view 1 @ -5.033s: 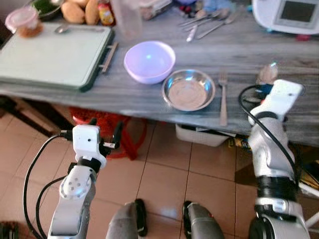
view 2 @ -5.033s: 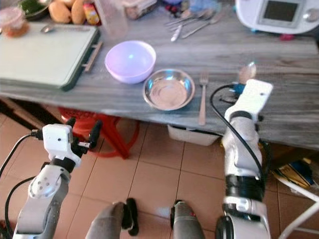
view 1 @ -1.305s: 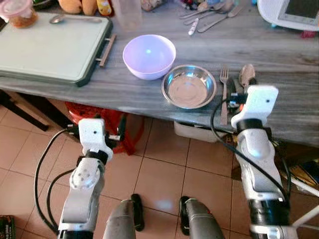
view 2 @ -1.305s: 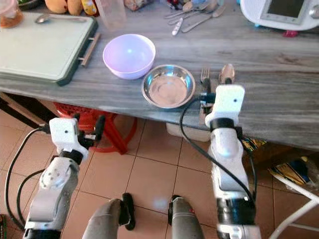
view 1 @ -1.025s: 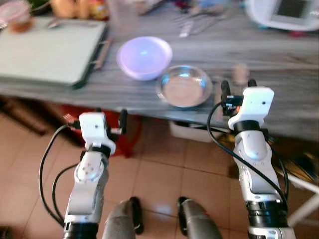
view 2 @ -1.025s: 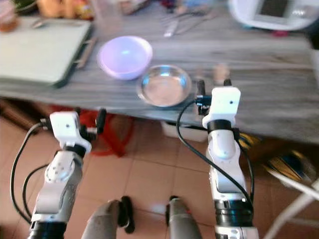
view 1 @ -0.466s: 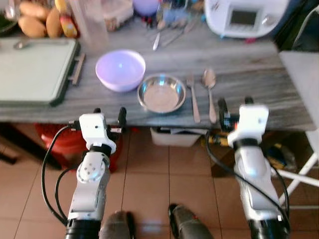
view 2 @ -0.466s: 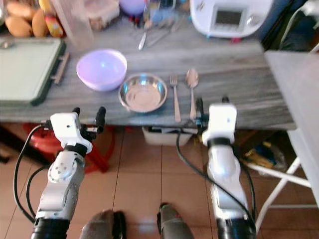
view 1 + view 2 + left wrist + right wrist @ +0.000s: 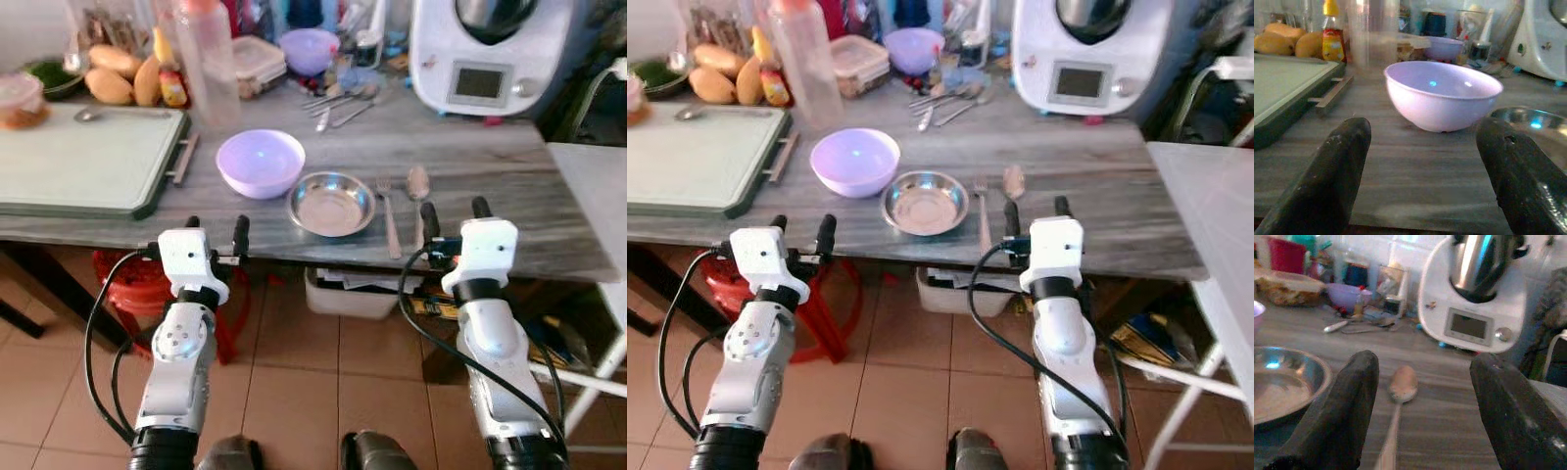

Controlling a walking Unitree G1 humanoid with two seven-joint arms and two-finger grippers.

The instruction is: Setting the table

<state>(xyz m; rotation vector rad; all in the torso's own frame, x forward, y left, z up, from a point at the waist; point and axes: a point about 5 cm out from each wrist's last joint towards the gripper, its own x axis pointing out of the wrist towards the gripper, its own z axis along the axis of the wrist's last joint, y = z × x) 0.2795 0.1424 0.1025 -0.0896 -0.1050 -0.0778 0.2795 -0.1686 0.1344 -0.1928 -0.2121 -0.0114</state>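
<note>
On the grey wooden table (image 9: pixel 509 176), a lilac bowl (image 9: pixel 260 162) stands next to a steel bowl (image 9: pixel 332 203). To the right of the steel bowl lie a fork (image 9: pixel 389 220) and a spoon (image 9: pixel 418 188), side by side. Both grippers hover in front of the table's near edge, a little higher than it. My left gripper (image 9: pixel 217 225) is open and empty, facing the lilac bowl (image 9: pixel 1442 95). My right gripper (image 9: pixel 454 208) is open and empty too, pointing at the spoon (image 9: pixel 1400 387), with the steel bowl (image 9: pixel 1283 382) beside it.
A green cutting board (image 9: pixel 88 157) lies at the left, with fruit (image 9: pixel 113 83) and a clear bottle (image 9: pixel 206 59) behind it. Loose cutlery (image 9: pixel 338 98) and a white kitchen machine (image 9: pixel 480 54) stand at the back. A red stool (image 9: pixel 127 284) and a white box (image 9: pixel 348 289) sit under the table.
The spoon, earlier at my right gripper, now lies beside the fork. That gripper has drawn back to the table's edge. The camera has pulled back, so more of the table shows.
</note>
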